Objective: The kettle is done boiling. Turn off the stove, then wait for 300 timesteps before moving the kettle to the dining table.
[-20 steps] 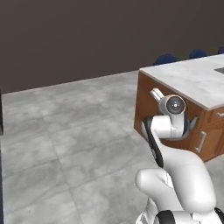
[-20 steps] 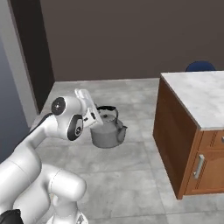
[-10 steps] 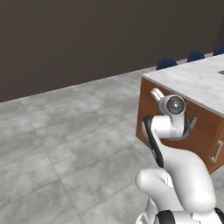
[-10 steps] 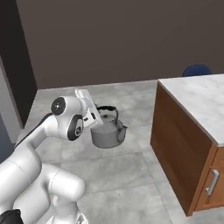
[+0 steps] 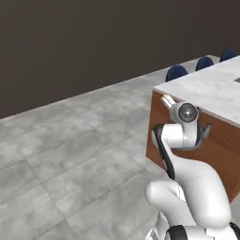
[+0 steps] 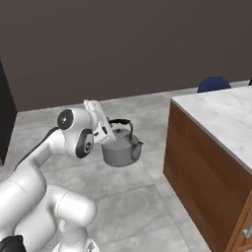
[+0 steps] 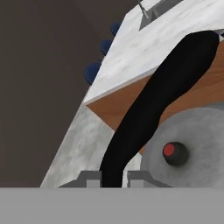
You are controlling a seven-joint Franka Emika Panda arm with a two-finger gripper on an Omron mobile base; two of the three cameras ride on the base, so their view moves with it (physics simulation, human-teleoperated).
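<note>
The gripper (image 6: 111, 131) is pinched on the black arched handle of the kettle (image 6: 121, 149), which hangs in the air above the grey tiled floor (image 6: 138, 197), clear of any surface. In the right base view the kettle sits at about nine o'clock from the near corner of the dining table (image 6: 224, 123), close to its wooden side but apart from it. The hand view looks down along the handle to the lid knob (image 7: 174, 153) (black with a red top). Blue chairs (image 5: 176, 72) stand along the table's far edge at roughly one o'clock; in the left base view the kettle seems mostly hidden behind the arm.
</note>
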